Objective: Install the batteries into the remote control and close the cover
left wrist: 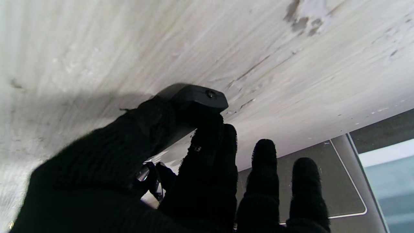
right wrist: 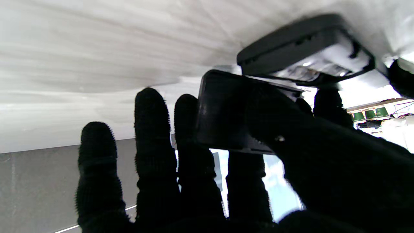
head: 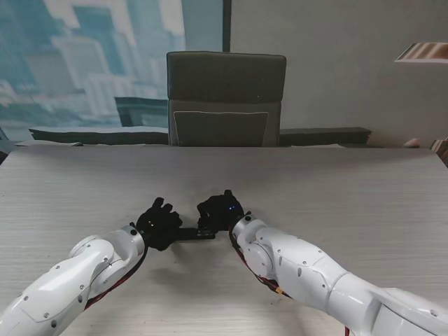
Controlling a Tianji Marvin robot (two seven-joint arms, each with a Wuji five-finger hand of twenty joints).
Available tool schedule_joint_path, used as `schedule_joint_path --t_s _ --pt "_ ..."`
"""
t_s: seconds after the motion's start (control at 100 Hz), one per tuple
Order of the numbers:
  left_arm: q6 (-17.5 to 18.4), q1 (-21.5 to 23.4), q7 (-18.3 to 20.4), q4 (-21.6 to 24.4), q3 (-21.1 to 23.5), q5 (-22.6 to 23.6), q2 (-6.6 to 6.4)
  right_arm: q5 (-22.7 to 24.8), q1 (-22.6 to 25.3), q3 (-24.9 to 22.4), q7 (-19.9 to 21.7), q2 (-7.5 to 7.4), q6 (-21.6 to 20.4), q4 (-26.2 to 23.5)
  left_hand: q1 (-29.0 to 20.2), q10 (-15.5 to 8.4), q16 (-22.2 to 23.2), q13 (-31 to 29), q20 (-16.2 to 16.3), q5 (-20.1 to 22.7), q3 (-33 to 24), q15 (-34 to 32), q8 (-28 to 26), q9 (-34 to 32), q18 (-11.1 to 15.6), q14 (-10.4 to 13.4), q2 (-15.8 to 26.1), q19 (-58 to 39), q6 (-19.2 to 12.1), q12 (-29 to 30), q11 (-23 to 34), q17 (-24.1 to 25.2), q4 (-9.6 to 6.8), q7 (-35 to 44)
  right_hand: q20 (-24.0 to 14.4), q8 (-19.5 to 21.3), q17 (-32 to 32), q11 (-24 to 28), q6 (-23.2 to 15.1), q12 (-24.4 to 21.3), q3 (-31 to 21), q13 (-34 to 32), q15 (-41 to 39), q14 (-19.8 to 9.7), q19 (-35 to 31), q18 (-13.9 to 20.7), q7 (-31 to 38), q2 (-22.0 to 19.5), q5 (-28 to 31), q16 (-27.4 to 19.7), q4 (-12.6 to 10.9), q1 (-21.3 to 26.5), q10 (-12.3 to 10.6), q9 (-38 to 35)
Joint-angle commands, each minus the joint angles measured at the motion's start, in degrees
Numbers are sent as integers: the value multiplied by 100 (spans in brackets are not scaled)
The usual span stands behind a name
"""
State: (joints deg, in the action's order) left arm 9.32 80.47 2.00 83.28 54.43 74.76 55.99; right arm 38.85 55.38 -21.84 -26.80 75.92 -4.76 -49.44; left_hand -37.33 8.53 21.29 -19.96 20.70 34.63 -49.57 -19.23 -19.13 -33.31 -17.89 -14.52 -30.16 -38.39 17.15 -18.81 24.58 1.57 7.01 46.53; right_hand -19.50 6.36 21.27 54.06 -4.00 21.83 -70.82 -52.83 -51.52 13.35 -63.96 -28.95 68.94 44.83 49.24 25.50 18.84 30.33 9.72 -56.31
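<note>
Wrist views: left hand [left wrist: 181,174] pinches remote [left wrist: 197,97]; right hand [right wrist: 258,155] grips cover [right wrist: 226,113] (others splayed).

Pale wood-grain table [head: 350,189] — a black remote control [head: 194,234] lies on it, near me

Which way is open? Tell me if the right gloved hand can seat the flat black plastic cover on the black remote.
Probably yes. The right hand holds the flat black plastic cover right at the black remote's open compartment, nothing between; the left hand grips its other end.
</note>
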Motion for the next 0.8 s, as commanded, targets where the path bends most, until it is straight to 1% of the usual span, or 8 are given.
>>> schedule_joint_path --t_s 0.0,0.12,0.27,0.42,0.46,0.52,0.78,0.79 --pt "46 182 199 -135 -90 25 5 0 -26 81 92 76 -31 72 -329 -212 -67 -74 -72 71 86 -57 -294 -19 -97 -15 -259 -76 -1798 -85 86 38 13 418 51 -6 -25 -16 -181 -44 -34 -140 182 -44 -79 -201 102 -131 215 -95 -1 152 -107 -147" --pt "40 204 199 -118 -66 38 6 -3 -78 172 106 117 -47 166 -321 -210 -68 -72 -74 78 112 -54 -289 -37 -96 -15 -243 -79 -1775 -86 89 38 7 421 52 1 -29 -9 -182 -42 -27 -134 177 -39 -78 -202 104 -123 214 -93 -4 147 -96 -149" --pt "33 221 197 -107 -46 45 7 45 -98 254 126 114 -53 200 -327 -209 -68 -64 -76 82 139 -51 -284 -40 -94 -16 -235 -79 -1789 -86 89 43 -1 425 52 4 -32 -5 -174 -41 -35 -121 177 -40 -78 -202 105 -122 217 -93 -11 158 -92 -147" --pt "31 231 211 -96 -32 52 7 149 -90 288 141 60 32 133 -313 -210 -68 -58 -78 77 158 -49 -280 -40 -97 -24 -208 -79 -1761 -86 88 45 -5 421 50 11 -43 1 -116 -46 -47 -122 168 1 -81 -216 106 -87 228 -89 -25 202 -50 -159" --pt "29 233 215 -94 -30 51 8 170 -85 289 147 48 58 110 -321 -205 -66 -59 -79 86 167 -51 -286 -32 -93 -18 -216 -78 -1811 -85 84 46 -4 431 48 14 -47 1 -109 -48 -49 -124 164 16 -83 -221 107 -79 235 -87 -29 215 -32 -161" --pt "28 235 223 -89 -28 52 8 198 -79 293 161 30 105 75 -315 -201 -67 -57 -80 75 179 -50 -274 -41 -92 -25 -190 -78 -1745 -85 87 46 -8 415 44 19 -48 4 -78 -49 -48 -121 161 30 -91 -225 104 -66 245 -86 -32 229 -9 -166" --pt "17 249 241 -71 -13 60 9 286 -37 271 206 -31 329 -66 -314 -200 -63 -54 -83 71 216 -54 -271 -31 -95 -29 -163 -78 -1752 -84 82 53 -14 409 21 42 -58 1 5 -62 -38 -100 148 103 -134 -219 76 -36 261 -80 -47 296 65 -165" --pt "17 248 242 -71 -13 60 9 288 -36 269 209 -33 331 -72 -323 -197 -64 -50 -83 74 220 -52 -275 -29 -95 -29 -168 -78 -1792 -84 81 53 -14 415 21 43 -59 1 6 -62 -39 -98 149 106 -134 -219 75 -35 261 -80 -48 298 65 -166"
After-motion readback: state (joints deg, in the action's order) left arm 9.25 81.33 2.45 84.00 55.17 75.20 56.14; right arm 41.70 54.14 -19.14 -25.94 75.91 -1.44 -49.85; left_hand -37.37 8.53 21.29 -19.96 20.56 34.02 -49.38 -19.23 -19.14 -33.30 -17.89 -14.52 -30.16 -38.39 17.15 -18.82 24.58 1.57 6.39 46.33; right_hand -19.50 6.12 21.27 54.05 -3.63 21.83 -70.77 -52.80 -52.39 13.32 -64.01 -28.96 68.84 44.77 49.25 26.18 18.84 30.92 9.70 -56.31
